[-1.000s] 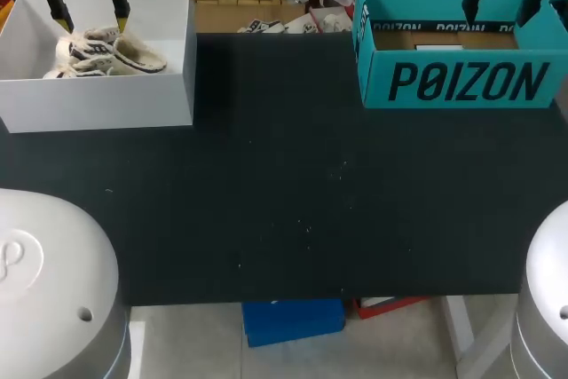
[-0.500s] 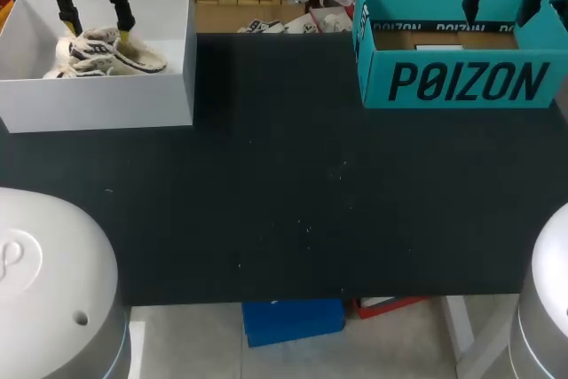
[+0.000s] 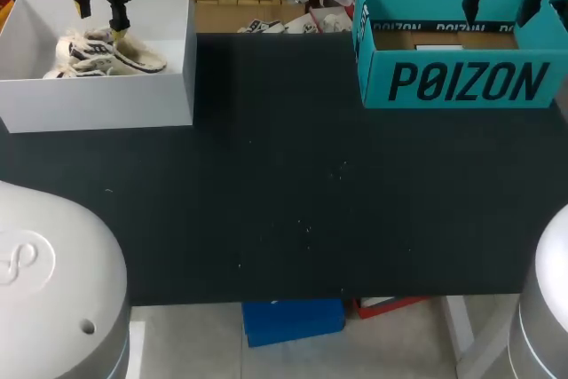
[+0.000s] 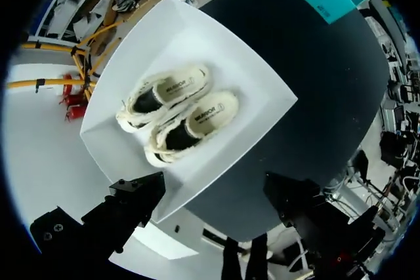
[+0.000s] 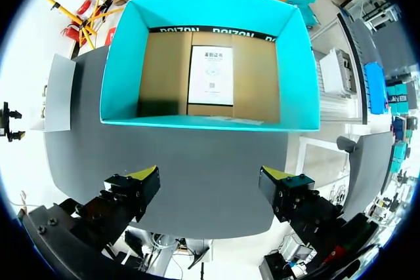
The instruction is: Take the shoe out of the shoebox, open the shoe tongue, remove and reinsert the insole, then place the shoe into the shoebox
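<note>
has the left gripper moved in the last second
Yes: the left gripper has turned and come down toward the shoes, away from the left wall of the white box.

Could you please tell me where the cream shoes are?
In the head view, the cream shoes lie side by side inside the white box at the table's far left corner, beneath the left gripper.
</note>
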